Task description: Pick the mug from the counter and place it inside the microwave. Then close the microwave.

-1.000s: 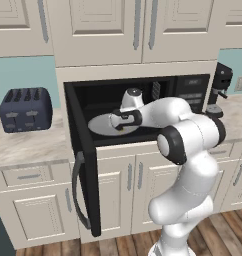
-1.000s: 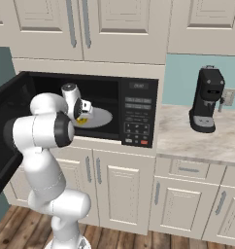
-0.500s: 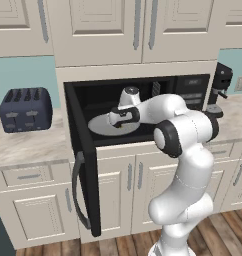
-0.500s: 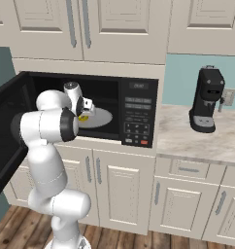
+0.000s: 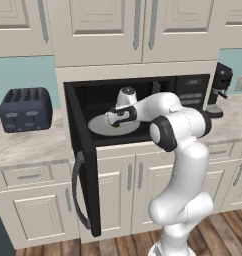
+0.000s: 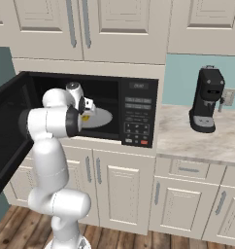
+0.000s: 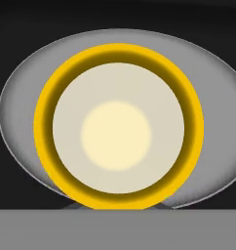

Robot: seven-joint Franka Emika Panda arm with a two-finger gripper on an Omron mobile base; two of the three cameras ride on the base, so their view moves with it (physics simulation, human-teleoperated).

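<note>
I see my arm reaching into the open microwave (image 5: pixel 143 85), with the gripper (image 5: pixel 114 121) low over the white round plate (image 5: pixel 100 126). In the hand view the mug (image 7: pixel 118 126) sits directly under the hand. I look straight down into it: a bright yellow rim, a pale inside, and the plate (image 7: pixel 215 97) around it at the top, left and right. The mug is held upright just above this plate, inside the microwave.

From the right base view I see only a small yellow spot of the mug (image 6: pixel 85 117) just below the gripper (image 6: pixel 86 111); the forearm covers the rest. In the left base view the mug is almost fully hidden behind the hand.

The fingers are barely visible in the hand view, and in both base views they are small and dark against the oven. Still, the fingers hold the mug.

The microwave door (image 5: pixel 83 165) hangs open to the left. On the counter (image 6: pixel 187 138) stands the coffee machine (image 6: pixel 207 99), well apart from the arm. The toaster (image 5: pixel 25 109) is on the other side.
</note>
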